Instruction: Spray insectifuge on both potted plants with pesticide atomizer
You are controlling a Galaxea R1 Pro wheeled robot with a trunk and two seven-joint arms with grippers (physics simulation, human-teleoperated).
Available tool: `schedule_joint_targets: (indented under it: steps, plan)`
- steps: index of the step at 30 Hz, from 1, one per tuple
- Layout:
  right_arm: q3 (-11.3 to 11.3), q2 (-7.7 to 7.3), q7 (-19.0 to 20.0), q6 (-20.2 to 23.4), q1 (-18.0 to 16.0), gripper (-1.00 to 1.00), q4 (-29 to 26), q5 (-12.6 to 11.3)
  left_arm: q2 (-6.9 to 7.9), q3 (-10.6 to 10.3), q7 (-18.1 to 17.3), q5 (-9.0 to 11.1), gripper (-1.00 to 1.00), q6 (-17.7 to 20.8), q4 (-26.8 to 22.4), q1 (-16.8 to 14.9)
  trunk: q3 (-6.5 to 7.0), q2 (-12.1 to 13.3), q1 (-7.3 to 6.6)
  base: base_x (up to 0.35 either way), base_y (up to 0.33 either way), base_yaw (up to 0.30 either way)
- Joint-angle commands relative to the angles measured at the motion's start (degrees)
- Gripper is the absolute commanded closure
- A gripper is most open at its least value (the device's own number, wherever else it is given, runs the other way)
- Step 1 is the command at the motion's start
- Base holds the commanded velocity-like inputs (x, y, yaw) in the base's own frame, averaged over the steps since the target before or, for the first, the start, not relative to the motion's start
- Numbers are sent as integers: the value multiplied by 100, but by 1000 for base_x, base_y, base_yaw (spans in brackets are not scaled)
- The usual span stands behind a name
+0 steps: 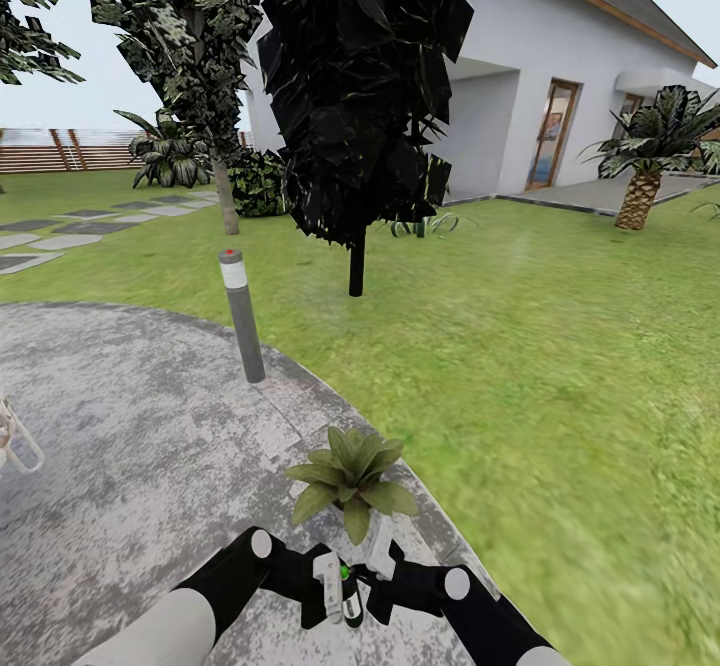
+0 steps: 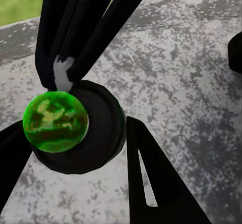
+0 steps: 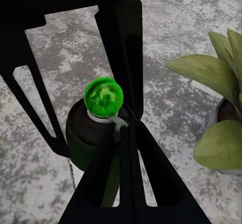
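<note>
The pesticide atomizer (image 1: pixel 350 598) is a tiny dark bottle whose top glows green; it is held just above the round grey patio (image 1: pixel 120 426). My left gripper (image 1: pixel 338 594) is shut on its body, with a finger on either side of the atomizer (image 2: pixel 80 133) in the left wrist view. My right gripper (image 1: pixel 378 568) is shut, and its joined tips (image 3: pixel 125 127) touch the white neck under the green ball of the atomizer (image 3: pixel 103 97). One potted plant (image 1: pixel 350 481) stands right in front of both grippers at the patio's edge, its leaves (image 3: pixel 217 143) close beside the bottle. The second plant is out of view.
A tall grey bollard lamp (image 1: pixel 243 316) stands at the patio rim beyond the plant. Lawn (image 1: pixel 560 346) spreads to the right, with a dark tree trunk (image 1: pixel 356 266), a palm (image 1: pixel 640 196), a white house and a brown fence (image 1: pixel 50 156). A white object (image 1: pixel 15 441) pokes in at the left edge.
</note>
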Motion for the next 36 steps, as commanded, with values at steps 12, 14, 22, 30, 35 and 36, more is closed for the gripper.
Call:
schedule_joint_targets:
  steps: [12, 14, 22, 30, 35, 36]
  plan:
    - [-3, 2, 1, -39, -2, 100, -18, 64, 269, -7, 7, -49, 100, -33, 31, -2, -5, -2, -1, 0, 0, 0]
    - [-3, 2, 1, -39, -2, 100, -19, 64, 457, -8, 8, -51, 100, -32, 38, 4, -5, -2, -1, 0, 0, 0]
    - [-3, 2, 1, -36, 3, 100, -13, 65, 1071, -17, 8, -52, 100, -32, 42, 16, -5, -2, -1, 0, 0, 0]
    - [-3, -14, -5, -37, 4, -100, -5, 80, 1451, 27, 10, -39, 100, -32, 28, 16, -5, -2, -1, 0, 0, 0]
    - [-44, -102, -56, -39, 6, -100, 13, 82, 1529, 454, 642, 15, 100, 6, 11, 16, -5, -2, -1, 0, 0, 0]
    - [-46, -292, -99, -37, 6, -100, 21, 74, 1511, 714, 896, 18, 100, 35, 23, 16, -5, -2, -1, 0, 0, 0]
